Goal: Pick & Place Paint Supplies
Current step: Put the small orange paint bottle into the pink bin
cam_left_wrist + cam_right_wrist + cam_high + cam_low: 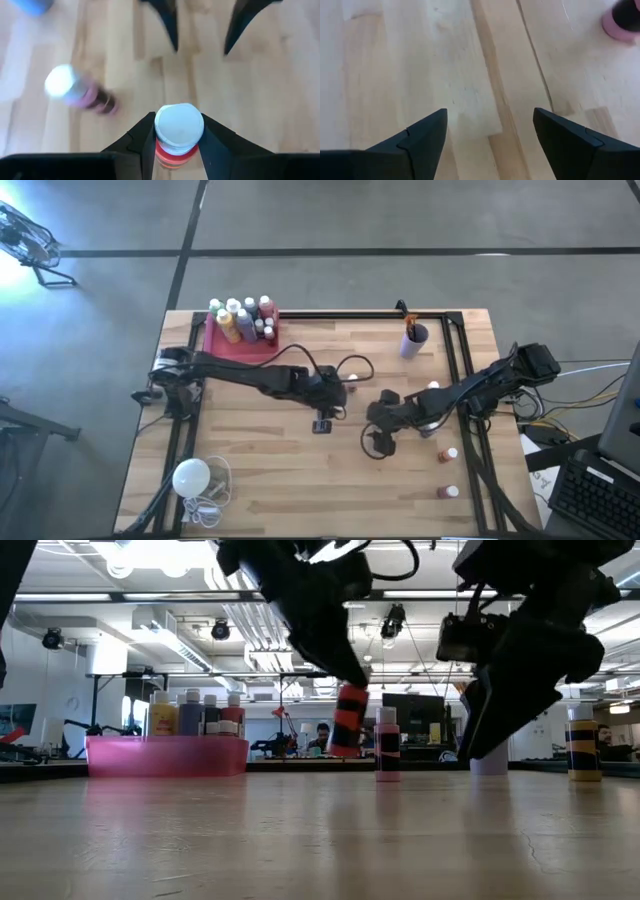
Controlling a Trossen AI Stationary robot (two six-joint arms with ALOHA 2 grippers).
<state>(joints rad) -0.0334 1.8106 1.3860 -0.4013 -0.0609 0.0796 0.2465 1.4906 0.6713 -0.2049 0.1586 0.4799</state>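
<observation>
Bottles here are small, stiff plastic and light, with smooth round sides that could slip, so a pinch just under the cap looks safest. That is how the left gripper (176, 142) has the red paint bottle with a white cap (178, 129): its fingers are pinching it just below the cap, lifted off the pale wooden table (270, 470) near the middle. The right gripper (490, 135) hangs close beside it with its fingers spread and nothing between them. A pink tray of assorted paint bottles (240, 340) sits at the far left corner. Another small dark-banded bottle (387, 745) stands nearby on the table, and the right arm crowds the space alongside.
</observation>
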